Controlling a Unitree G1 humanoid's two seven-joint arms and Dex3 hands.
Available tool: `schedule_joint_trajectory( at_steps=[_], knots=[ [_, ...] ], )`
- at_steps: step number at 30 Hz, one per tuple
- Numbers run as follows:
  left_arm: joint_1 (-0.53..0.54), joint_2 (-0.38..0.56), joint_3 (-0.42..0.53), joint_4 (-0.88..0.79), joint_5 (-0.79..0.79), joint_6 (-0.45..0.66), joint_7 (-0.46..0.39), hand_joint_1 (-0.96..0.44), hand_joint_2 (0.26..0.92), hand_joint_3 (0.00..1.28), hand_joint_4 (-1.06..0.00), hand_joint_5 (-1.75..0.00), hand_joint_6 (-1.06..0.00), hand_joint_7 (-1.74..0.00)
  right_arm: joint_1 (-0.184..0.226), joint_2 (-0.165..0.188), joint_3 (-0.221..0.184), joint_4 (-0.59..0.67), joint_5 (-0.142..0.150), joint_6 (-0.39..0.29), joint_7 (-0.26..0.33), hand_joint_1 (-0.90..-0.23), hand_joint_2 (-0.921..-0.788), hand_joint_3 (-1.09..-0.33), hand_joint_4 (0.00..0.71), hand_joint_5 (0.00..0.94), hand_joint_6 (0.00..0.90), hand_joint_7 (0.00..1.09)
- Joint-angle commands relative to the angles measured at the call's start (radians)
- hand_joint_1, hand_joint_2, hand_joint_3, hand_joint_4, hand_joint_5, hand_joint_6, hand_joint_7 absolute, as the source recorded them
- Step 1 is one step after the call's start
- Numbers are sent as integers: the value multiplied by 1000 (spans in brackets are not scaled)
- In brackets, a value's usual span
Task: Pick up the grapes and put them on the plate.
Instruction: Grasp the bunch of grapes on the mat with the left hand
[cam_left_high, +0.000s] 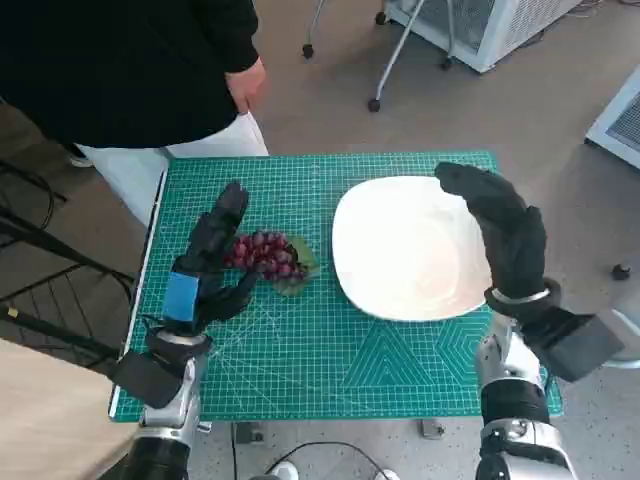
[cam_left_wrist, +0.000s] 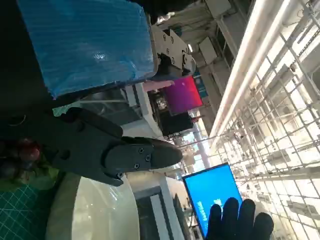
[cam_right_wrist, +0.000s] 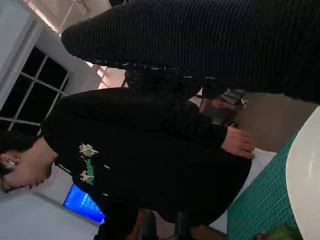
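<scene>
The blue-taped left hand is reaching over the green cutting mat, its black fingers spread wide around the bunch of red grapes and gripping nothing; whether they are touching the fruit cannot be told. The grapes are lying left of the mat's centre, just beside the white plate. The gloved right hand is hovering open-fingered over the plate's right edge, holding nothing. A person in a black top is standing at the mat's far left corner.
</scene>
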Motion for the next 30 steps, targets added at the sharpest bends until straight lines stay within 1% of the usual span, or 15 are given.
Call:
schedule_joint_trajectory(
  at_steps=[1,13,30],
  knots=[
    [2,-6,-2,-10,-8,-13,-6,-541,921,317,-286,-1,-324,-4,0,3,-2,16,1,3,16,-533,-921,-555,241,1,213,12],
    [3,-10,0,-8,-11,-22,-12,-544,921,318,-286,-1,-324,-4,1,2,-4,16,-3,0,12,-535,-921,-556,241,1,213,10],
    [-1,-10,5,-3,-15,-24,-21,-546,921,317,-287,-1,-325,-4,-3,3,-5,21,-3,3,13,-539,-921,-555,246,2,216,10]
  ],
)
